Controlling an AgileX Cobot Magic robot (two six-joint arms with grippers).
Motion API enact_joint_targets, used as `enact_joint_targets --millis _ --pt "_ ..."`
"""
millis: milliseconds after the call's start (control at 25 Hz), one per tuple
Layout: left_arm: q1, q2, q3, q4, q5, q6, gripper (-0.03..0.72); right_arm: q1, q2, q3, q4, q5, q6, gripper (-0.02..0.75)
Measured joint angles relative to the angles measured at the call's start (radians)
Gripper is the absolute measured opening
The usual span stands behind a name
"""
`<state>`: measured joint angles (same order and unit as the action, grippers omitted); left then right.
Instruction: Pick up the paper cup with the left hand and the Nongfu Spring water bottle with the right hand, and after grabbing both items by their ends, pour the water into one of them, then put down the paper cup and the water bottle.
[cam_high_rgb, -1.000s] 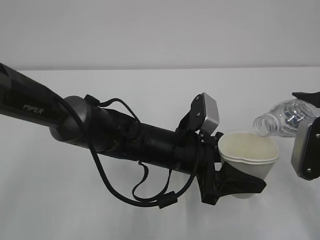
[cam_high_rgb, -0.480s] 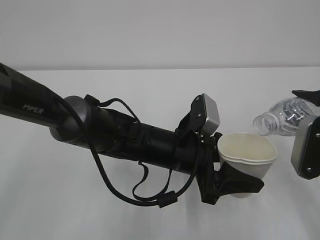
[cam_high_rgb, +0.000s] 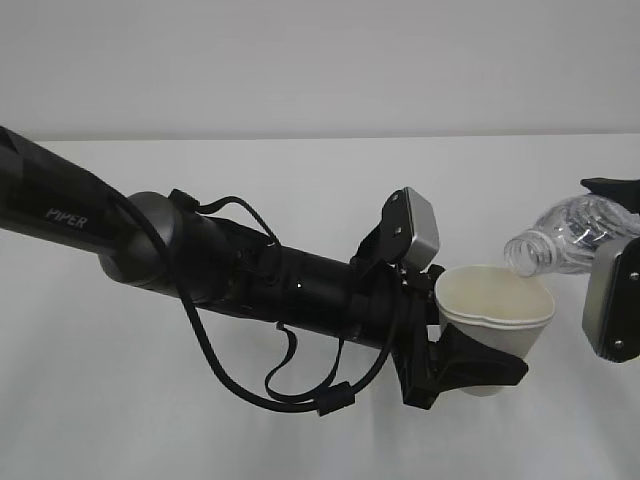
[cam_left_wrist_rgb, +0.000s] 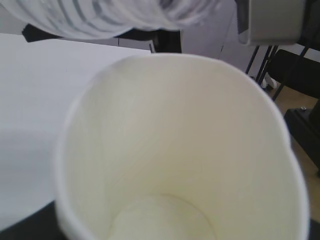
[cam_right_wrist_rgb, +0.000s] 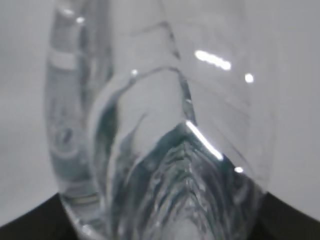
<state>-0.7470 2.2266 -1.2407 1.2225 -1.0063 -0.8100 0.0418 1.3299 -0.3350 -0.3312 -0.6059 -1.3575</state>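
Note:
The white paper cup (cam_high_rgb: 497, 308) is held upright above the table, with my left gripper (cam_high_rgb: 478, 362) shut on its lower part. From the left wrist its cream inside (cam_left_wrist_rgb: 175, 150) fills the view, and its pressed rim looks slightly out of round. The clear Nongfu Spring water bottle (cam_high_rgb: 562, 238) lies tilted, its open mouth just above the cup's right rim. My right gripper (cam_high_rgb: 616, 236) is shut on the bottle's far end, partly cut off by the frame edge. The bottle's ribbed body (cam_right_wrist_rgb: 160, 150) fills the right wrist view. I see no water stream.
The white table (cam_high_rgb: 300, 180) runs under both arms. The long black left arm with its loose cables (cam_high_rgb: 250, 290) crosses the left and middle. Past the table's edge there are dark stand legs and floor (cam_left_wrist_rgb: 295, 75).
The bottle's neck has stayed just above the cup's rim. The cup and left arm have stayed where they were.

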Motion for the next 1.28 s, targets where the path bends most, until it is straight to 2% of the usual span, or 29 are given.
enact_joint_targets --millis 1280 --pt "0.0 0.0 0.0 0.0 0.0 0.0 0.435 0.0 0.0 -0.018 -0.005 -0.008 -0.055 0.448"
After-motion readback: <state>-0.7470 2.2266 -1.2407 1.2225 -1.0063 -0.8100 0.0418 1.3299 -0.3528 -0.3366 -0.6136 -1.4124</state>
